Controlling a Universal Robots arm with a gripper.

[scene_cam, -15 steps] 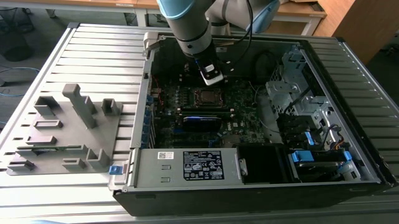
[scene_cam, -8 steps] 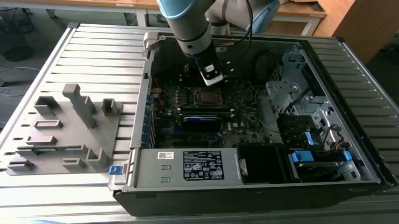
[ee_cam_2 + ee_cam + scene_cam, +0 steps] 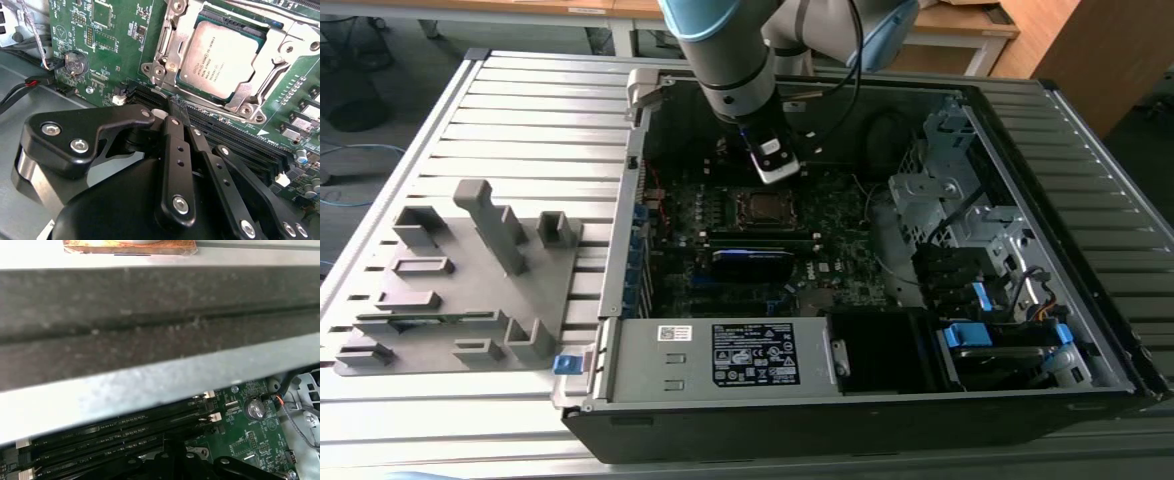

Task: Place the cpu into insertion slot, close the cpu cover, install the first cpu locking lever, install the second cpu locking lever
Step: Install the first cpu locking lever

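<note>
**Item 1, nearest.** My gripper [image 3: 179,106]: fingers drawn together to a narrow tip, nothing visible between them. The tip sits just beside a corner of the insertion slot [image 3: 759,206]. I cannot tell whether it touches anything there.

**Item 2.** Memory slots [image 3: 235,135]: long black rows between my fingertips and the insertion slot, running along its near side.

**Item 3.** Cpu [image 3: 223,59]: lying flat inside the insertion slot, grey top up.

**Item 4.** Cpu cover [image 3: 272,62]: the silvery frame appears to be down around the cpu, on top of the insertion slot.

**Item 5.** Thin metal bar [image 3: 280,6]: runs along the far side of the insertion slot. It is possibly a locking lever.

**Item 6.** Coin battery [image 3: 75,62]: on the green board, well apart from the insertion slot.

**Item 7, farthest.** Case wall [image 3: 150,330]: beyond the memory slots.

**Risks, as I judge them.**
- My tip is crowded by the memory slots, so a sideways slip could scrape them or the board.
- Pressing on a cover that is not fully seated could bend it or load the cpu unevenly.

**Hidden or unclear.**
- Whether either lever is hooked down.
- The slot's near edge, which sits behind my own fingers.
- The cover's hinge.
</note>
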